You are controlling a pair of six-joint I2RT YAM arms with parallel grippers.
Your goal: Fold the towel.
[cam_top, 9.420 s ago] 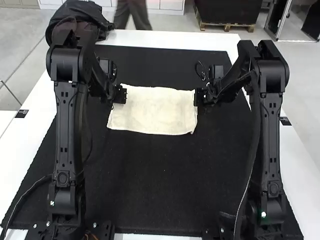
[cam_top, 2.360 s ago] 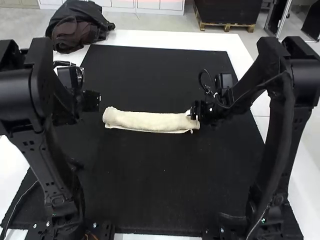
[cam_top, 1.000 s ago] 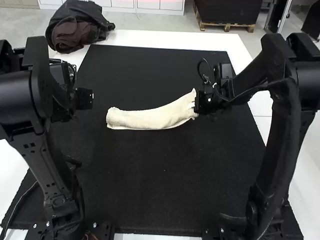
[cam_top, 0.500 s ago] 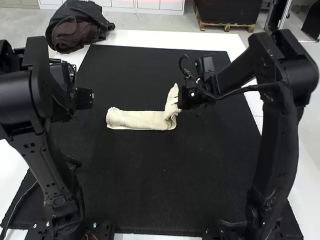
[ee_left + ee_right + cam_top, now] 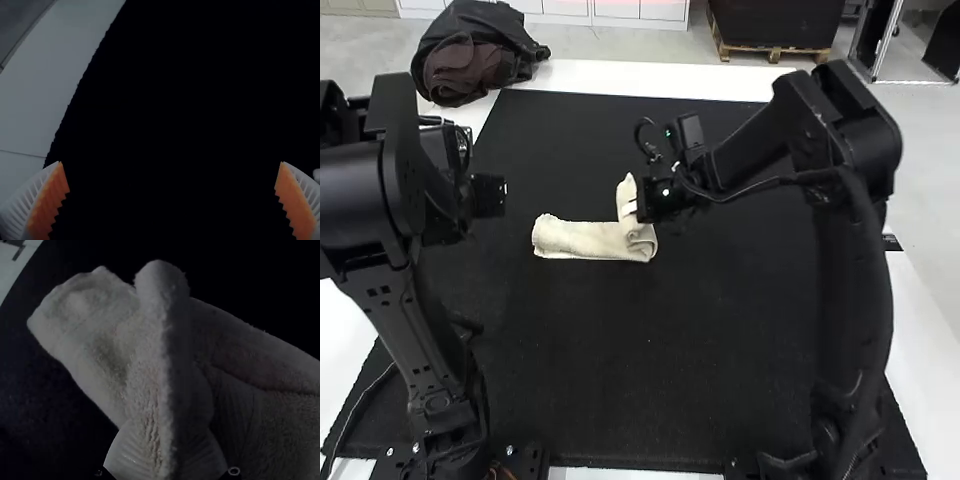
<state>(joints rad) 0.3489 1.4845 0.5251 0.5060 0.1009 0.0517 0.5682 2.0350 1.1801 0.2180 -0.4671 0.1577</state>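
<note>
In the high view, my right gripper (image 5: 638, 206) is at the towel's right end, holding it raised above the mat. The cream towel (image 5: 580, 239) lies as a narrow folded strip, its left part flat and its right end lifted and bent upward. My right gripper (image 5: 165, 450) is shut on that end in the right wrist view, with the towel (image 5: 90, 325) rising between its white fingers. My left gripper (image 5: 500, 196) hangs over the mat, left of the towel and apart from it. The left gripper (image 5: 172, 175) stands wide open, nothing between its orange pads.
A black mat (image 5: 640, 350) covers most of the white table (image 5: 660, 76). Dark bunched clothing (image 5: 475, 60) lies at the table's back left corner.
The right gripper has carried the towel's right end leftward, shortening the flat part. Earlier, the left gripper moved off the towel to the left; it has held still over the last second.
</note>
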